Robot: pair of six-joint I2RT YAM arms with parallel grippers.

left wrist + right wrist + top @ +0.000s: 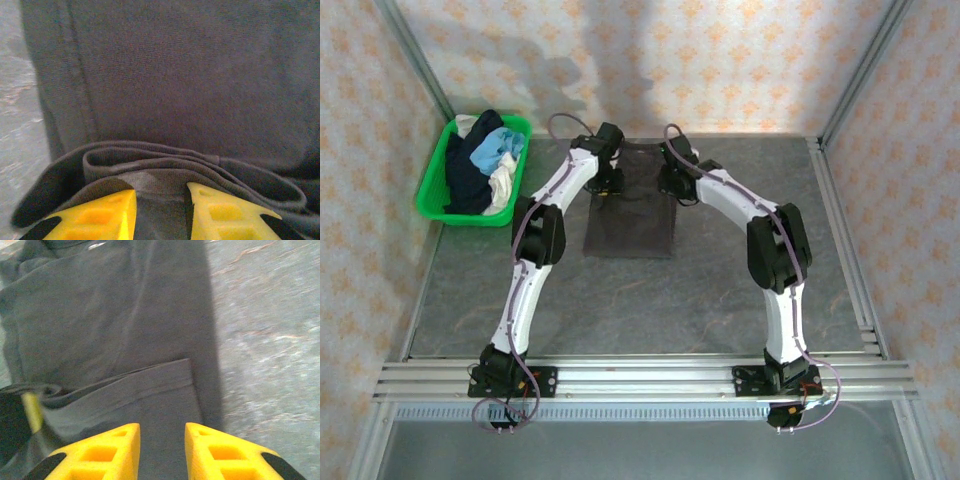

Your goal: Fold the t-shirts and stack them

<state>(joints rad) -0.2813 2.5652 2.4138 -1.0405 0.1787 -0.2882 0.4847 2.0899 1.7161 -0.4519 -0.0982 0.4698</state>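
The large dark brown-grey t-shirt (630, 228) lies as a long narrow strip in the middle of the table. Both grippers sit over its far half. My left gripper (609, 187) (161, 211) is part open at the shirt's left edge, and several folded layers of cloth (190, 165) bunch just past its yellow fingertips. At the right edge, my right gripper (670, 185) (162, 450) is part open over a hemmed flap (150, 390), a little above the rest of the shirt (90, 325). Navy (468, 175), light blue (498, 148) and cream (503, 186) shirts lie piled in the basket.
A green plastic basket (432, 182) stands at the far left corner of the table. Metal frame posts and patterned walls close in the back and sides. Bare grey tabletop (750, 300) lies in front of and to the right of the shirt.
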